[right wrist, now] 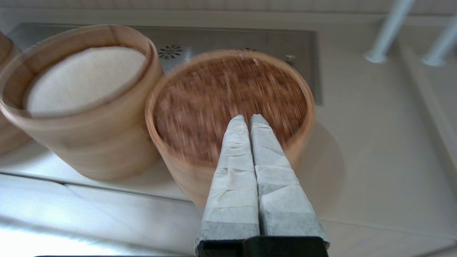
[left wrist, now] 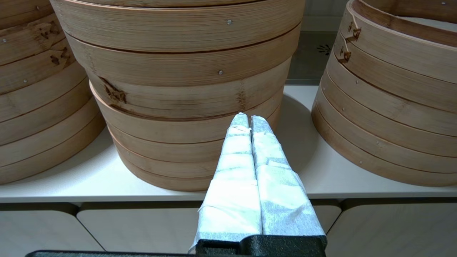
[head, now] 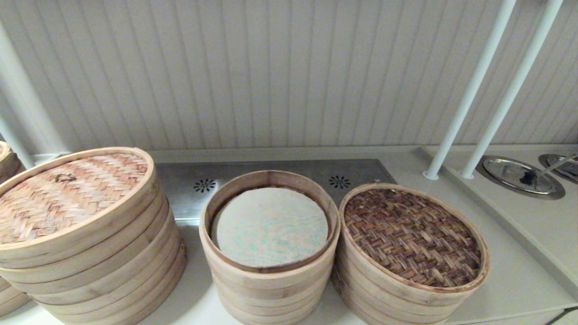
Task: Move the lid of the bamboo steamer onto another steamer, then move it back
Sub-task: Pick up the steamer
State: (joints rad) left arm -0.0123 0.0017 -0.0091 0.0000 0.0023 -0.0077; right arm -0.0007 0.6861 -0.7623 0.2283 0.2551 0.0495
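While neither arm appeared in the head view, wrist cameras showed both: right gripper (right wrist: 249, 119) pressed together above lid (right wrist: 228, 100); left gripper (left wrist: 249, 119) likewise closed, empty.

Setting: commercial kitchen.
Evidence: stacked bamboo steamers (head: 90, 239) on a pale counter (head: 510, 271); perforated steel steam plate (head: 271, 174); round metal lids (head: 519, 176).

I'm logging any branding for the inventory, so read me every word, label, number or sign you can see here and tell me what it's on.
None: no readable text shows in any view.
The bamboo steamer lid, the open steamer beside it and the larger lidded steamer stack carry only dark scorch marks and rivets.
The steel panel behind bears flower-shaped vent holes, not writing.
The left gripper and right gripper carry blank wrapping.
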